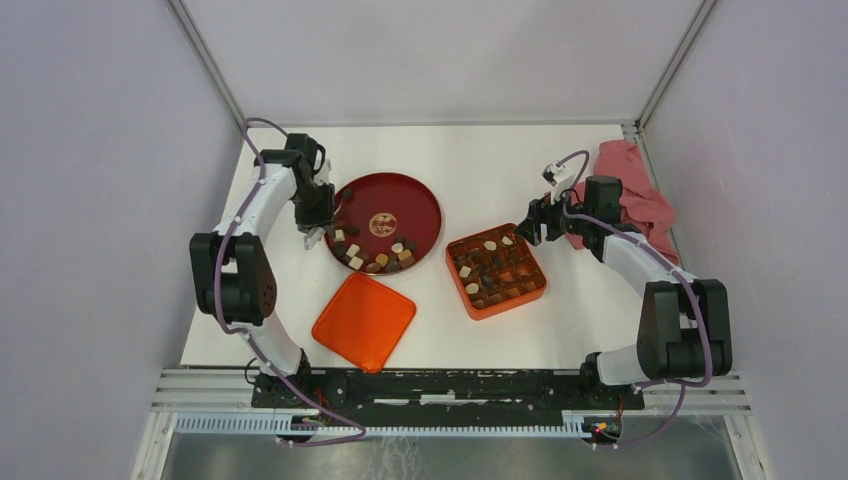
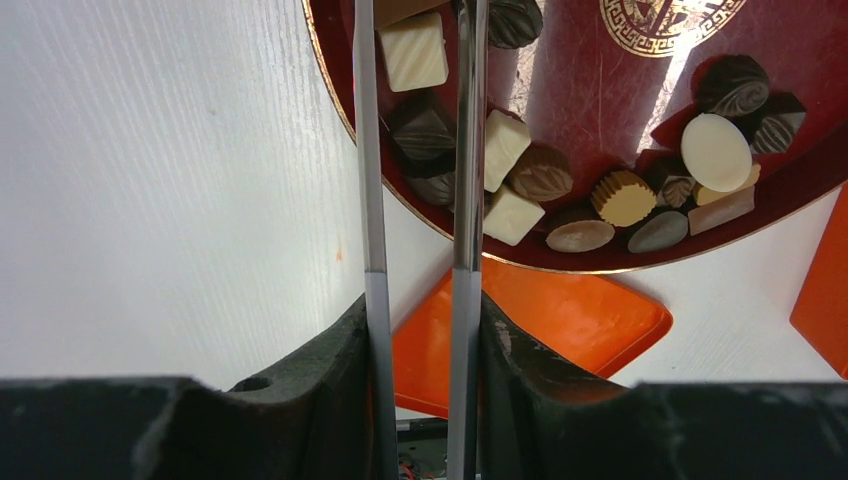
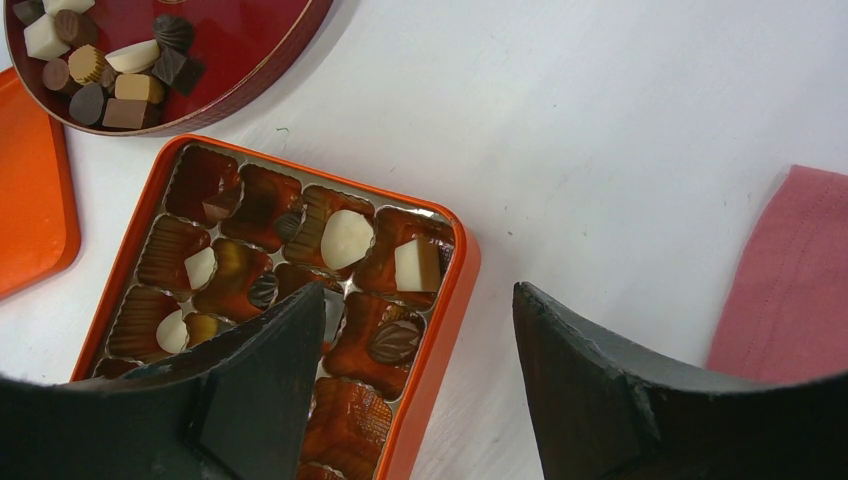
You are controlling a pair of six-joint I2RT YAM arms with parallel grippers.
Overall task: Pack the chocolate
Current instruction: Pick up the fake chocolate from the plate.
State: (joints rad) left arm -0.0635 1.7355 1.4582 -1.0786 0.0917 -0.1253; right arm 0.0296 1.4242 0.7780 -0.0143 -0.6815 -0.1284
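While low over the plate point(image 1: 421, 197), left gripper point(image 1: 321, 234) astride dark chocolate point(image 2: 420, 130)

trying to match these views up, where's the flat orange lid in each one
Top external: the orange lid lies low and left of centre, just below the red plate.
Left wrist: the lid is at lower centre, behind the jaws, beside the plate's rim.
Right wrist: the lid is cut off at the left edge.
Shared landmark: the red plate, next to the lid in all three.
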